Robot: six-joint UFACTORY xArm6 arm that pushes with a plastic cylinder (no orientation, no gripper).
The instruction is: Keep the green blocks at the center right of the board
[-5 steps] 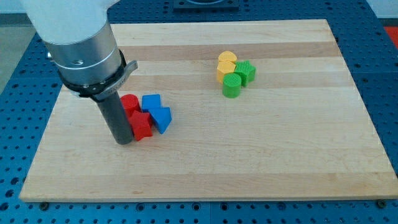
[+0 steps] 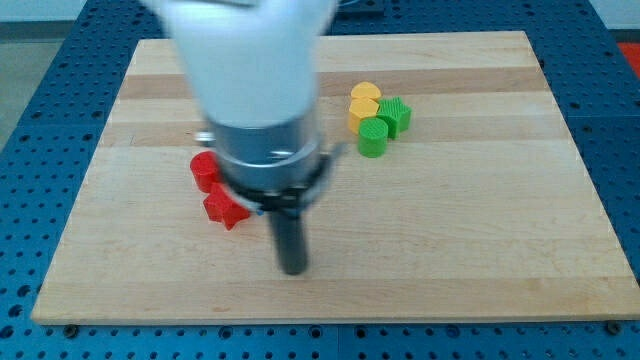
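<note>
Two green blocks matter, well apart from tip (image 2: pixel 293 268) and up toward the view's right. Tip low on board (image 2: pixel 500 260), near the view's bottom, just right of red blocks: star-like red (image 2: pixel 225 208) nearest, rounder red (image 2: pixel 205 170) beyond it. No pincer on this rod, so nothing to open, clench or grasp; tip touching no block. Arm (image 2: pixel 255 90) upright and blurred above, hiding whatever lies behind it. Farther off, green cylinder (image 2: pixel 373 138) touching ridged green (image 2: pixel 395 116), packed against two yellow blocks (image 2: pixel 364 104) on their left. Greens around centre, somewhat right and toward the top; probably needing a rightward nudge, approached from their left, past the yellows.
</note>
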